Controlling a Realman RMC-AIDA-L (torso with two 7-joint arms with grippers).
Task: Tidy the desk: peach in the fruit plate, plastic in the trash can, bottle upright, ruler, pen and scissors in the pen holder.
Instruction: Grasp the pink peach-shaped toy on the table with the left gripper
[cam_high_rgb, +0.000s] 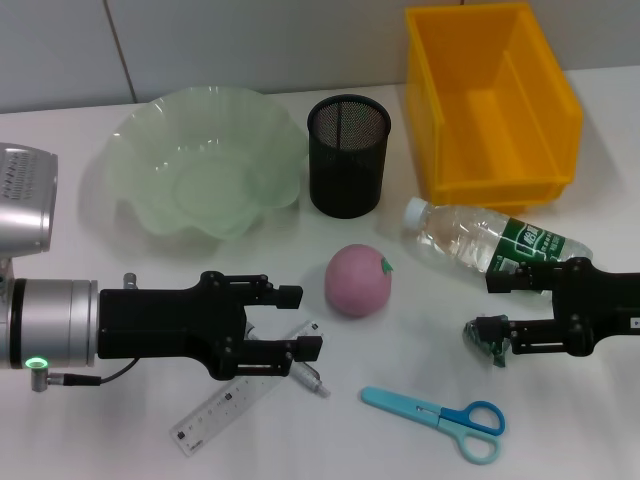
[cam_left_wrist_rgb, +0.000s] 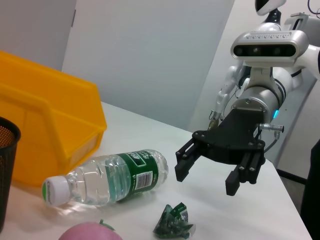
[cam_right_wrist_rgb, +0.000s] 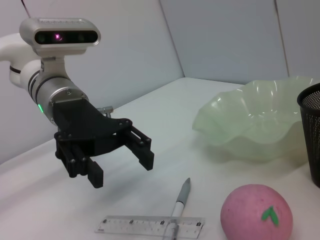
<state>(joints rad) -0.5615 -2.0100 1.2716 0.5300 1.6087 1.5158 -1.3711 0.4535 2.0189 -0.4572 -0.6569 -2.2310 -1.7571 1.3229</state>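
Observation:
The pink peach (cam_high_rgb: 358, 281) lies at mid-table between my two grippers. My left gripper (cam_high_rgb: 305, 321) is open and hovers just above the clear ruler (cam_high_rgb: 235, 400) and the grey pen (cam_high_rgb: 311, 379); the right wrist view shows it (cam_right_wrist_rgb: 121, 170) off the table. My right gripper (cam_high_rgb: 485, 308) is open beside the lying bottle (cam_high_rgb: 490, 240), over the crumpled green plastic (cam_high_rgb: 491, 343). In the left wrist view it (cam_left_wrist_rgb: 206, 180) hangs above the plastic (cam_left_wrist_rgb: 172, 222). Blue scissors (cam_high_rgb: 440, 415) lie at the front. Behind stand the black mesh pen holder (cam_high_rgb: 347, 155), green fruit plate (cam_high_rgb: 150, 190) and yellow trash can (cam_high_rgb: 445, 150).
The bottle's cap points toward the pen holder. The trash can sits at the back right, close behind the bottle. The table's far edge runs along a grey wall.

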